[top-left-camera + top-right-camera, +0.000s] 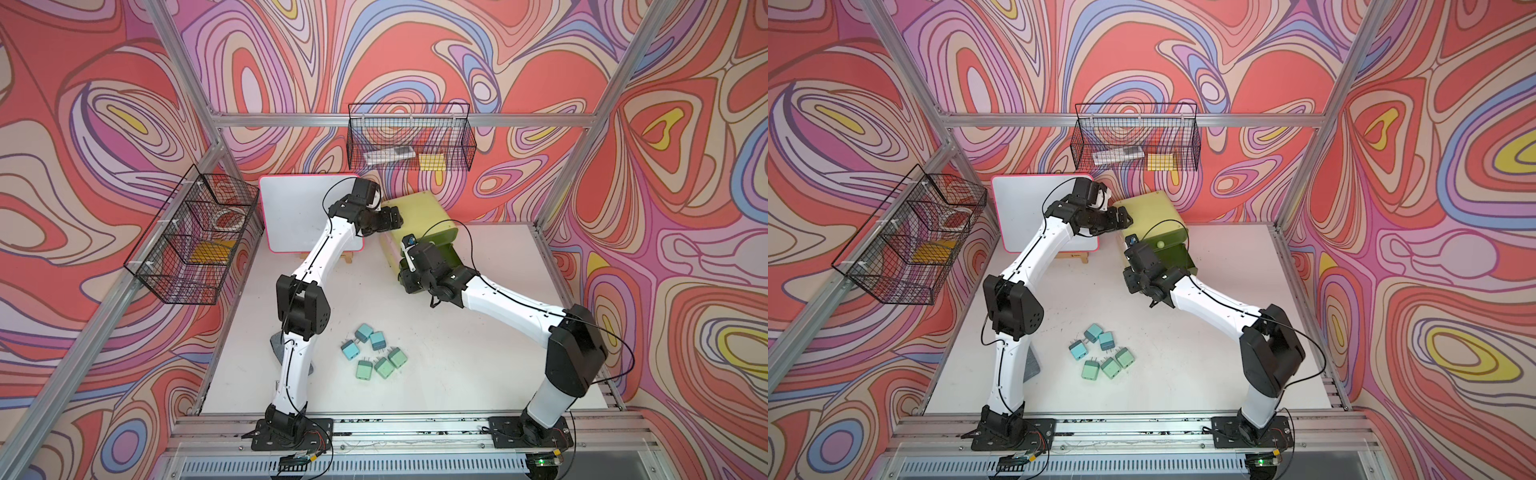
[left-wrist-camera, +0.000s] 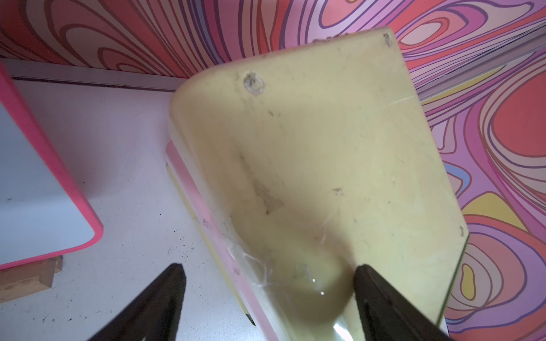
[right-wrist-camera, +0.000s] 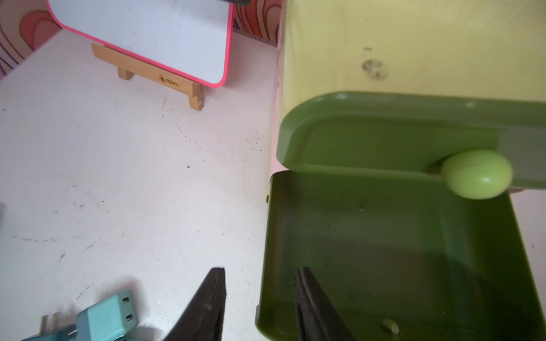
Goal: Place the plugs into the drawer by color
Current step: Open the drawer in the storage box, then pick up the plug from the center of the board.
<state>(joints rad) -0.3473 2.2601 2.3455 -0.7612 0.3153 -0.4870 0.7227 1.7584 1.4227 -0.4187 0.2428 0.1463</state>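
Note:
The drawer (image 1: 419, 210) chest stands at the back, pale yellow-green. One dark green tray (image 3: 384, 251) is pulled out below a shut front with a round knob (image 3: 477, 174); what shows of the tray is bare. My right gripper (image 3: 261, 270) is open, with one finger inside the tray and one outside its side wall. My left gripper (image 2: 267, 267) is open astride the chest's rounded top edge (image 2: 224, 206), one finger on the top. Three light blue plugs (image 1: 363, 332) and three mint green plugs (image 1: 384, 368) lie together on the table near the front. No pink plug shows.
A pink-rimmed whiteboard (image 1: 303, 212) on a wooden stand sits left of the chest. Black wire baskets hang on the back wall (image 1: 409, 141) and the left wall (image 1: 195, 237). A grey pad (image 1: 276, 345) lies by the left arm.

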